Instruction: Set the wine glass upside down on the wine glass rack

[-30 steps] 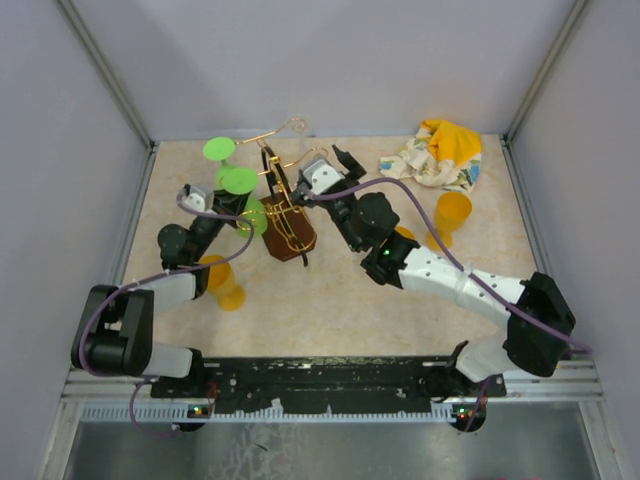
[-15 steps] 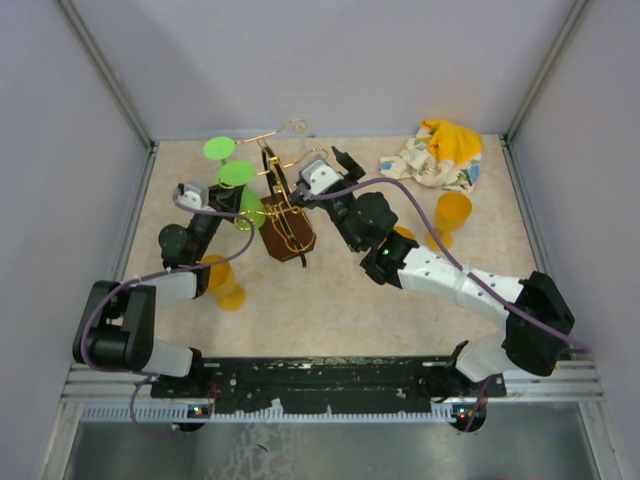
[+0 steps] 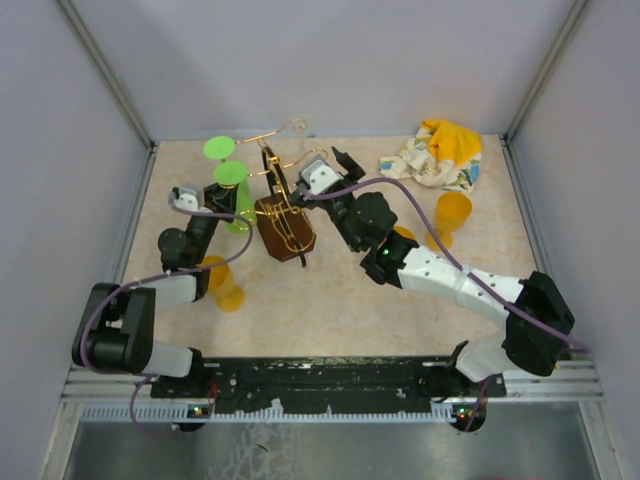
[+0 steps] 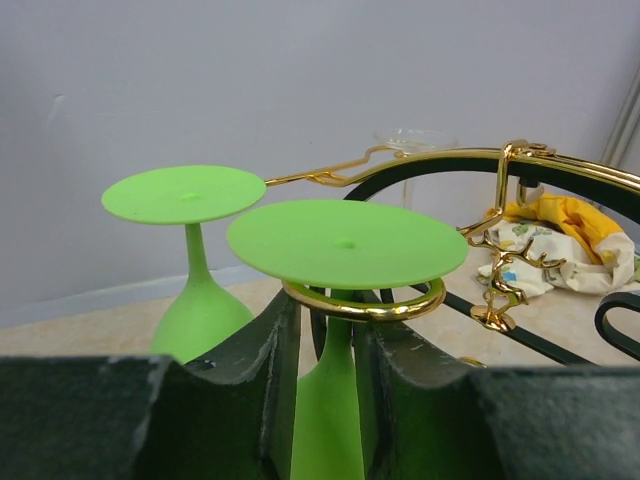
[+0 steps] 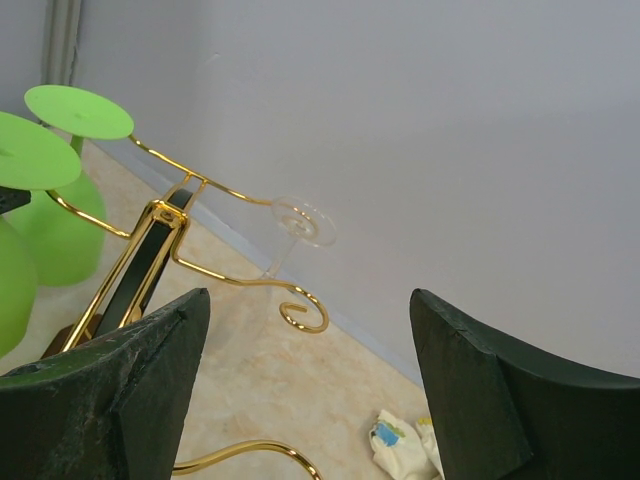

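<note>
The wine glass [image 4: 345, 243] is green and hangs upside down, its foot resting on a gold ring of the wine glass rack [image 4: 500, 155]. My left gripper [image 4: 335, 335] is open, its fingers [image 4: 250, 380] close on either side of the stem with narrow gaps. From above, the glass [image 3: 232, 174] is left of the rack's brown base [image 3: 285, 228], with the left gripper [image 3: 220, 203] just below it. My right gripper [image 3: 335, 170] is wide open beside the rack [image 5: 150, 250], with nothing between its fingers [image 5: 150, 380].
A second green glass [image 3: 219, 148] hangs upside down at the back left. A clear glass [image 3: 295, 125] hangs upside down from the rack near the back wall. Orange glasses [image 3: 225, 285] [image 3: 450, 213] sit on either side, and a crumpled cloth [image 3: 440, 155] lies at the back right.
The left jaws have parted from the green glass's stem, leaving it hanging on the ring. Glass, gripper and rack base shifted slightly back and left. The right arm has not moved.
</note>
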You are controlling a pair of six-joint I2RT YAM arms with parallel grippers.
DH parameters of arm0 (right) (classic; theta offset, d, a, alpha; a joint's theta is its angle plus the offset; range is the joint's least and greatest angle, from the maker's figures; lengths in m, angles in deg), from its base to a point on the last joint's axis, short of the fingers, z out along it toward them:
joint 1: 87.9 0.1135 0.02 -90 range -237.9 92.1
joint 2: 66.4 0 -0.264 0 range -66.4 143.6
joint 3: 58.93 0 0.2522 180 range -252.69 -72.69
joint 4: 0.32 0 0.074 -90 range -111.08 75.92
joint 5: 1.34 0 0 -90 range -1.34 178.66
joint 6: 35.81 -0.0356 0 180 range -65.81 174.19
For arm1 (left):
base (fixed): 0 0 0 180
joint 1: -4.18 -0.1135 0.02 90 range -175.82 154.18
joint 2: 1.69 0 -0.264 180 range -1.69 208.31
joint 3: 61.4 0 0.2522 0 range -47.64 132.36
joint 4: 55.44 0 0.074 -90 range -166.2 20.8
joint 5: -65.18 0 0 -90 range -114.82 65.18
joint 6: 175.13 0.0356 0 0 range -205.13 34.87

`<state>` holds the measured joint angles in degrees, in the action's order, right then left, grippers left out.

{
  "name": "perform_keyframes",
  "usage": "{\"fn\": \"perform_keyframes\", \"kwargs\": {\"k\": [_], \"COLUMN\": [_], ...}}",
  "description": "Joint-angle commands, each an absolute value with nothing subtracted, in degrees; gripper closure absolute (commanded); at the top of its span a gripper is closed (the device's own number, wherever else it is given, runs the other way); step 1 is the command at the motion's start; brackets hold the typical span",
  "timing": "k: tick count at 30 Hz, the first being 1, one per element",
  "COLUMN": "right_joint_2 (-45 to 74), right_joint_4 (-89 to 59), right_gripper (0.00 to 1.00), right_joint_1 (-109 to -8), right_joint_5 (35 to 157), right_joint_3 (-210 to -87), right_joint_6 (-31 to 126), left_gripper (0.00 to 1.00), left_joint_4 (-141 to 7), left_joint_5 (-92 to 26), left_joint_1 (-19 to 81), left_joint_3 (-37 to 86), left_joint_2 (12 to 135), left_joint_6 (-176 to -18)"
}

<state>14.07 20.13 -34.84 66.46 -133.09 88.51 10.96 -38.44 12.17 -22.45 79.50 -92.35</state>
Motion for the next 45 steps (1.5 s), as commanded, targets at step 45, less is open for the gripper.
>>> {"fn": "perform_keyframes", "kwargs": {"k": [45], "right_joint_2": [13.3], "right_joint_4": [12.2], "right_gripper": [0.24], "right_joint_1": [-35.1], "right_joint_5": [70.1], "right_joint_3": [-141.4], "right_joint_6": [81.0], "left_gripper": [0.63], "left_joint_4": [-13.1], "left_joint_5": [-40.0], "left_joint_1": [11.3], "left_joint_3": [-29.0], "left_joint_2": [49.9], "left_joint_6": [-89.7]}}
